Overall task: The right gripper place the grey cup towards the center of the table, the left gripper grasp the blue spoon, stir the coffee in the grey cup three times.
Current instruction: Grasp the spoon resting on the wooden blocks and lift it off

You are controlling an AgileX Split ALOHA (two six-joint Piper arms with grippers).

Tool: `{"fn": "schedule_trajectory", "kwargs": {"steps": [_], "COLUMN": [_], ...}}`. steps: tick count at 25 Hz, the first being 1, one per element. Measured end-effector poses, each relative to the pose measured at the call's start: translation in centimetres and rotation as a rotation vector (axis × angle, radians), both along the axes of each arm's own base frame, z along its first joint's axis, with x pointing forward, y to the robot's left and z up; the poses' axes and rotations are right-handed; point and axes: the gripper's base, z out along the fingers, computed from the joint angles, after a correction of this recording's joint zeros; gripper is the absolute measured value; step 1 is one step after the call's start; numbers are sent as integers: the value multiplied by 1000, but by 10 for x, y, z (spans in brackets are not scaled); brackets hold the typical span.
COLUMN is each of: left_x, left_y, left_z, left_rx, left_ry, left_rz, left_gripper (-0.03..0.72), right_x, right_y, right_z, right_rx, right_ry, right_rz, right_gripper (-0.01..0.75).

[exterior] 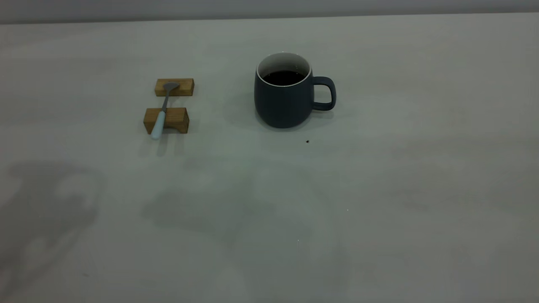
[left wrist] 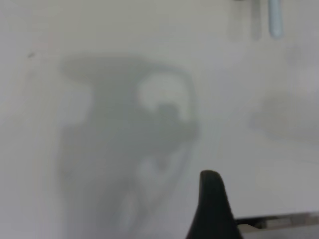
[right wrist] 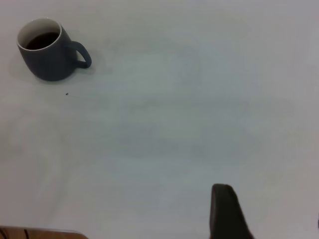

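Note:
The grey cup stands upright near the middle of the table, handle to the right, with dark coffee inside. To its left the blue spoon lies across two wooden blocks, bowl on the far one. Neither gripper shows in the exterior view; only their shadows fall on the near table. The left gripper hovers over bare table with one black finger showing, and the spoon's handle tip is far off. The right gripper is open, empty and well away from the cup.
The far wooden block and the near one sit left of the cup. A tiny dark speck marks the table just in front of the cup. A brown edge shows in the right wrist view's corner.

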Motion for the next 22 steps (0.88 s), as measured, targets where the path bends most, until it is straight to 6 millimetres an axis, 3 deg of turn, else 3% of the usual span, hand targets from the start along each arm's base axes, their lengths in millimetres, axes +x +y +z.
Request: {"fn": "schedule_trajectory", "kwargs": {"steps": [6,10,17,22], "left_x": [64,95,125,135], "left_y": [-33,-51,-76,-80], "left_z": [-53,-86,-131,-152], "left_rx": [-18,-20,-13,-10], "left_ry": [99,152,208,234], "left_rz": [23,37,30,46], "left_gripper": [595,595,595,595], "right_x": [0,0,0,0], "right_y": [0,0,0,0], "right_z": [0,0,0,0], "right_rx": [0,0,0,0], "right_ry": [0,0,0,0], "right_rz": [0,0,0,0], "right_gripper": [473,472,471,471]}}
